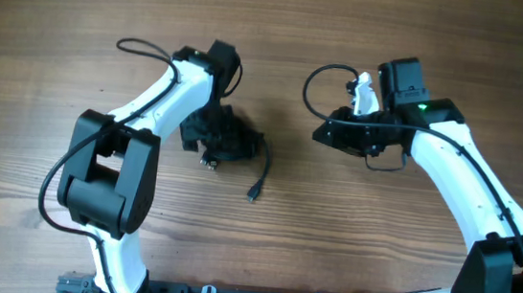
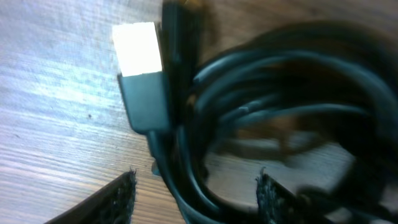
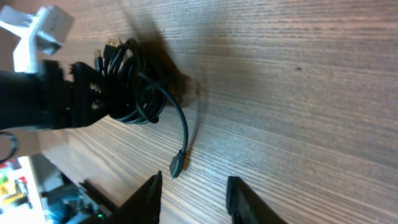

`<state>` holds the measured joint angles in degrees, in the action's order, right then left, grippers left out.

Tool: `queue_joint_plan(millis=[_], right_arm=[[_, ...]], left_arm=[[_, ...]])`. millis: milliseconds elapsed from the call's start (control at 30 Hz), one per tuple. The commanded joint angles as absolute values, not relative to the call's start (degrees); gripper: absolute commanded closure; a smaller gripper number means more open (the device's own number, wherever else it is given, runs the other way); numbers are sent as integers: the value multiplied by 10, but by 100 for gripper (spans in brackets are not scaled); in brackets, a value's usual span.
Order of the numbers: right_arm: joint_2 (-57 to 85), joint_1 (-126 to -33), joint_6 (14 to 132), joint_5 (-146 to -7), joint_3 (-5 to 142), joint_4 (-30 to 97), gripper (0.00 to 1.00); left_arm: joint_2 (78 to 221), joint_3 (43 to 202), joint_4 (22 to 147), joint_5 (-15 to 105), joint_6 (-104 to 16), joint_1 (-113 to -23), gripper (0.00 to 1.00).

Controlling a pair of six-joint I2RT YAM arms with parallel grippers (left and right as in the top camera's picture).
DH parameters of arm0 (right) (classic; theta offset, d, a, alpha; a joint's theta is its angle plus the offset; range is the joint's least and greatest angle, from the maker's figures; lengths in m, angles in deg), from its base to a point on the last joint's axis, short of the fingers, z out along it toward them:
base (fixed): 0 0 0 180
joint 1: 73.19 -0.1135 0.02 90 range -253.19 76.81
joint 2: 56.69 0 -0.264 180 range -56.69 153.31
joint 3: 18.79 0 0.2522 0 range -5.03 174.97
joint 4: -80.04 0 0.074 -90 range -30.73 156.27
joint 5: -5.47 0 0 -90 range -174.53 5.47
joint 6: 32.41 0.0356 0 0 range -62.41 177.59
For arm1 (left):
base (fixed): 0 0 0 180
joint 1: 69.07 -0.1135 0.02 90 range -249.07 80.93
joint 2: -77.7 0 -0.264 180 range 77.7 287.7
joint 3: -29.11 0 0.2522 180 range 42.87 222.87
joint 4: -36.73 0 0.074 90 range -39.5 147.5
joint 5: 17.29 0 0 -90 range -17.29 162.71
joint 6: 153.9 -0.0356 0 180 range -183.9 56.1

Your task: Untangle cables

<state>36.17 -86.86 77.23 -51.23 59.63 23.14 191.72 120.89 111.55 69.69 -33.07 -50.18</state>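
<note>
The cables (image 1: 228, 143) lie bunched under the left hand (image 2: 196, 196), its fingers (image 2: 118, 199) parted around them, one loose plug end (image 3: 176, 167) trailing out on the side of the right hand (image 3: 196, 199), likewise parted and empty.

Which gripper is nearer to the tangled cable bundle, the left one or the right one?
Left. The left gripper is right at the cable bundle, with its fingers on either side of some strands. The right gripper stands apart from it, and only the loose plug lies near its fingers.
</note>
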Motion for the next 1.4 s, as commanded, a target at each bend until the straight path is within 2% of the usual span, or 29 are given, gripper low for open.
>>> queue_joint_plan(millis=[0, 33, 133, 267, 400, 567, 700, 800, 867, 933, 1067, 1133, 1367], right_arm=[[369, -887, 773, -565, 601, 249, 58], [369, -890, 778, -581, 601, 252, 57], [369, -891, 830, -618, 601, 253, 55], [369, -891, 840, -625, 601, 261, 51], [369, -891, 847, -625, 601, 262, 51], [369, -891, 845, -605, 601, 261, 51], [369, -891, 779, -518, 601, 264, 63], [369, -891, 728, -499, 601, 262, 64], [369, -890, 713, -528, 601, 262, 69], [368, -890, 712, -535, 601, 265, 64], [369, -897, 713, -482, 601, 293, 66], [369, -912, 722, -481, 601, 310, 66], [372, -982, 781, -608, 601, 319, 66]], left_arm=[[1921, 1163, 1060, 691, -302, -502, 83], [1921, 1161, 1051, 691, -306, -502, 96], [1921, 1161, 1020, 691, -345, -502, 96], [1921, 1161, 949, 691, -452, -502, 96], [1921, 1162, 900, 680, -473, -502, 96], [1920, 1164, 856, 548, -533, -504, 96], [1920, 1164, 854, 463, -580, -504, 96], [1920, 1164, 862, 463, -608, -504, 96], [1920, 1164, 867, 464, -636, -504, 96], [1920, 1164, 871, 464, -651, -504, 95], [1920, 1164, 872, 469, -652, -504, 95], [1920, 1164, 876, 477, -649, -503, 90], [1920, 1164, 902, 617, -619, -503, 88]])
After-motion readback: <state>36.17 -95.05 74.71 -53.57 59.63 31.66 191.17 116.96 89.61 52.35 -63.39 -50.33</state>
